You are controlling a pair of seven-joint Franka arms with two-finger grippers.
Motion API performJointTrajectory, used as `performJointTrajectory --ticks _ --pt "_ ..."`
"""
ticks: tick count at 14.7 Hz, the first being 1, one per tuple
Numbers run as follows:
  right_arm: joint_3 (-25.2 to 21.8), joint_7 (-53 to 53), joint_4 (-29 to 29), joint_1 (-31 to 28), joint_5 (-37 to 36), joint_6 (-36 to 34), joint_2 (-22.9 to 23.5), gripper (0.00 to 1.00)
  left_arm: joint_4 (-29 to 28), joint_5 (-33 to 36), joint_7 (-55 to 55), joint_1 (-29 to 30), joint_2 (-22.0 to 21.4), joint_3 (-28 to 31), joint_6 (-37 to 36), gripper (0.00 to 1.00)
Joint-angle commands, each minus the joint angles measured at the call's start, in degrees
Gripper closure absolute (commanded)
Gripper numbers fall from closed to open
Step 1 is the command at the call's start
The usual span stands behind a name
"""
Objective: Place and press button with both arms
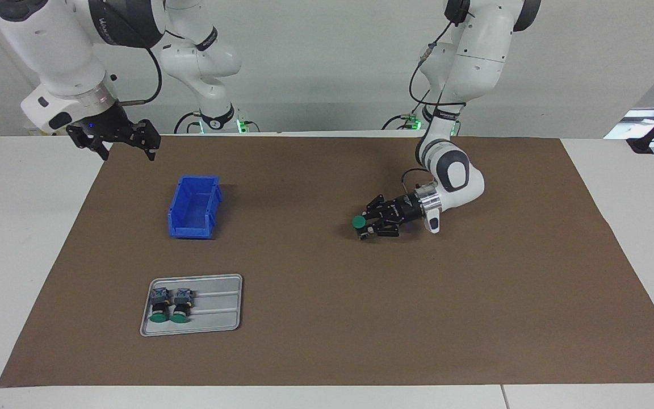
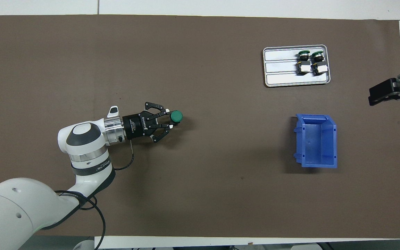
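**Left claw clamps green button low over the mat**

While the right arm waits, its right gripper (image 1: 116, 138) hangs with fingers spread wide and holding nothing, raised over the mat's edge at the right arm's end of the table. The left gripper (image 1: 368, 223) lies nearly level, low over the brown mat (image 1: 327, 341), its fingers closed on the button (image 1: 358, 222) (green cap pointing up, body between the fingertips). Seen from overhead, the blue bin (image 2: 316, 140) sits at about 3 o'clock from the held button, well apart from it, and the grey tray (image 2: 280, 74) at roughly 2 o'clock. Two more buttons (image 2: 310, 62) lie side by side on that tray.
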Motion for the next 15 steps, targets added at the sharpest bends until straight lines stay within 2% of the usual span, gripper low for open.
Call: performJointTrajectory --ticks 1,10,15 --pt "0.1 -1.0 -1.7 -0.4 0.3 0.9 -1.4 0.01 -1.2 -1.4 1.7 0.7 -0.6 -0.1 -1.4 0.68" --pt "0.1 -1.1 -1.7 -0.4 0.3 0.9 -1.4 0.01 -2.0 -1.3 2.1 0.5 -1.7 0.0 0.1 0.51" --pt "0.1 -1.6 -1.6 -0.2 0.3 -0.3 -1.5 0.01 -1.8 -1.3 1.2 0.0 -3.0 0.0 3.8 0.32"
